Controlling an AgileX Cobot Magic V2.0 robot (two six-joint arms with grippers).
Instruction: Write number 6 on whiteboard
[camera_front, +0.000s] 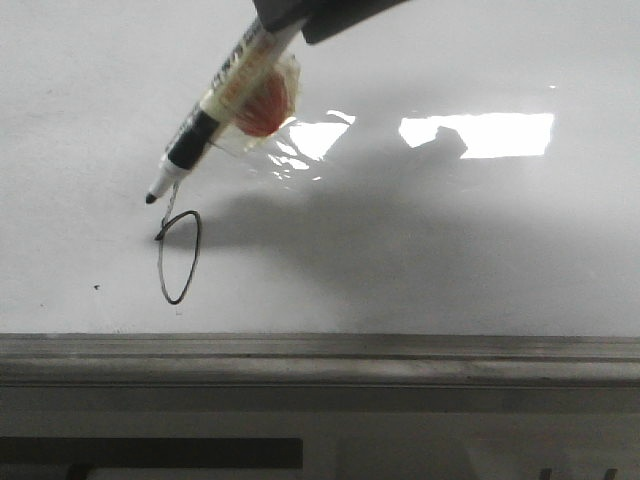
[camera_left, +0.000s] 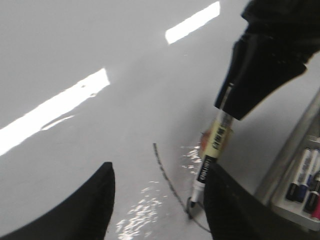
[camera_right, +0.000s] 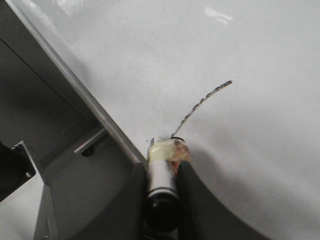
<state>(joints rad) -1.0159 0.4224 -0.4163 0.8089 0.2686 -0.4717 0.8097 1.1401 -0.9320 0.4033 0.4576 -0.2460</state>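
Note:
The whiteboard (camera_front: 450, 250) fills the front view, glossy white with a bright glare. On it is the number 6 (camera_front: 198, 248), a thin black oval loop with a faint stem rising behind the marker. My right gripper (camera_front: 300, 15) comes in from the top, shut on a black-and-yellow marker (camera_front: 215, 110). The marker tip sits just up and left of the loop; I cannot tell whether it touches the board. In the right wrist view the gripper (camera_right: 160, 166) clamps the marker barrel (camera_right: 162, 185), the stem (camera_right: 200, 105) beyond. My left gripper (camera_left: 159, 170) is open and empty, hovering over the stem (camera_left: 165, 172) beside the marker (camera_left: 216, 145).
A grey metal ledge (camera_front: 320, 350) runs along the board's lower edge. A small black speck (camera_front: 96, 287) lies left of the loop. A tray with several spare markers (camera_left: 305, 175) sits below the ledge in the left wrist view.

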